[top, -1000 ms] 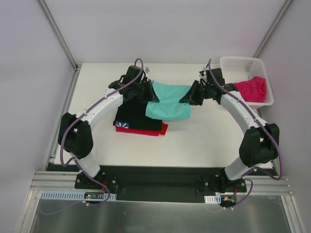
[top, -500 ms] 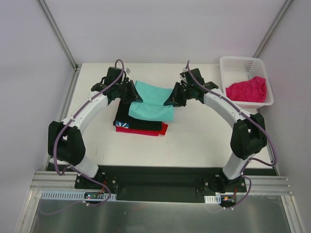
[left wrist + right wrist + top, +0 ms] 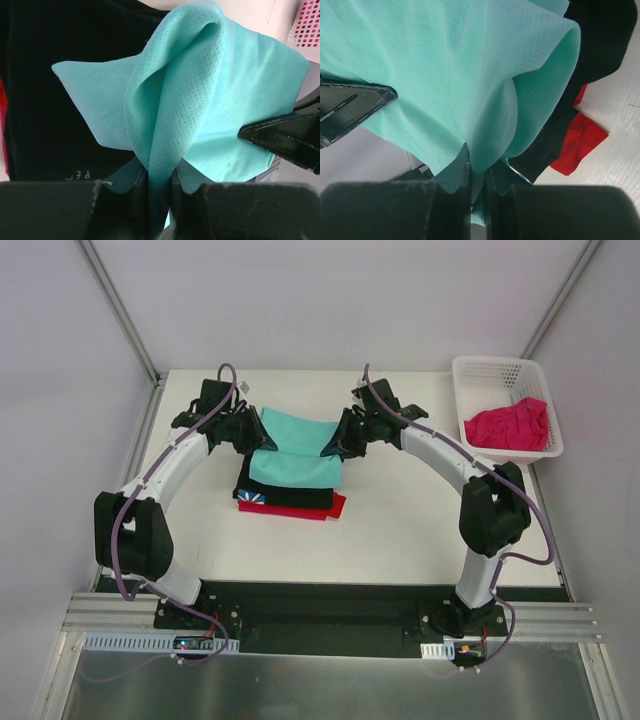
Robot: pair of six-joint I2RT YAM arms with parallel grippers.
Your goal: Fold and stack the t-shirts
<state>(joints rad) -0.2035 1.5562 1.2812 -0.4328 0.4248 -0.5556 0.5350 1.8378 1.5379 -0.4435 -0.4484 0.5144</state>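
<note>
The folded teal-green t-shirt (image 3: 295,447) hangs between both grippers, over the black t-shirt (image 3: 282,496) that lies on the red t-shirt (image 3: 334,506). My left gripper (image 3: 256,434) is shut on its left edge, and in the left wrist view the teal cloth (image 3: 200,100) runs down between the jaws of the left gripper (image 3: 159,186). My right gripper (image 3: 333,440) is shut on the right edge, and the right wrist view shows the teal cloth (image 3: 450,80) pinched in the right gripper (image 3: 477,172), with black cloth (image 3: 600,45) and red cloth (image 3: 580,142) below. A magenta-pink t-shirt (image 3: 508,427) lies bunched in the basket.
The white lattice basket (image 3: 497,371) stands at the table's back right corner. Bare white tabletop (image 3: 400,530) lies in front of the stack and to its right. Metal frame posts rise at the back corners.
Both grippers have carried the teal-green t-shirt to the left, from partly over the black and red stack to more fully over it. Both arms have swung left with it.
</note>
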